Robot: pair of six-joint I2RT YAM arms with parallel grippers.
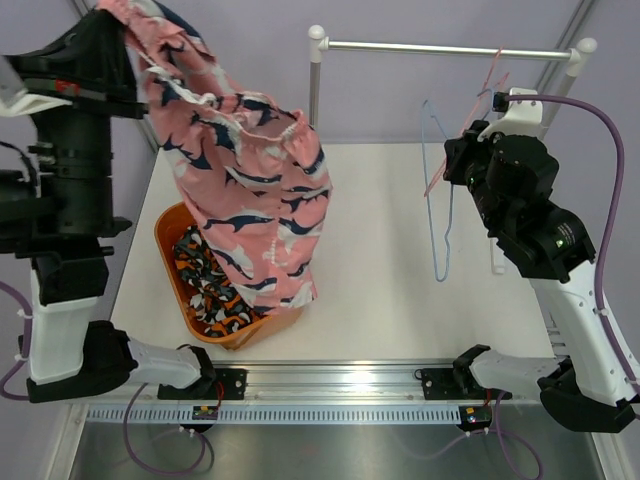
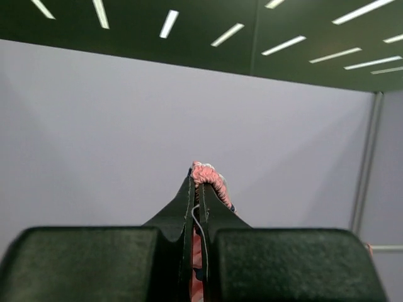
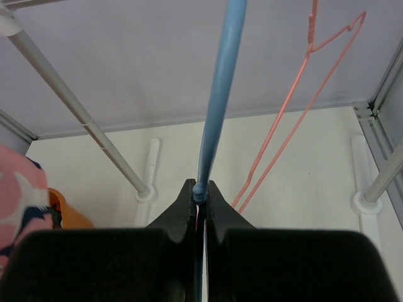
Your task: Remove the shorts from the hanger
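Note:
My left gripper [image 1: 118,12] is raised high at the far left and is shut on the waistband of the pink shorts [image 1: 250,190] with navy and white blotches. They hang free down to the orange basket [image 1: 172,245]. In the left wrist view a bunch of pink fabric [image 2: 208,177] sticks out above my shut gripper [image 2: 198,189]. The camouflage shorts [image 1: 208,285] lie in the basket. My right gripper [image 1: 462,160] is shut on a bare blue hanger [image 1: 437,190]; its bar shows in the right wrist view [image 3: 217,100] between my shut gripper [image 3: 199,190].
A pink wire hanger [image 1: 470,125] hangs on the white rail [image 1: 450,49] at the back right and shows in the right wrist view [image 3: 302,94]. The rail's posts [image 1: 316,80] stand on the white table [image 1: 390,280]. The basket sits at the table's left front.

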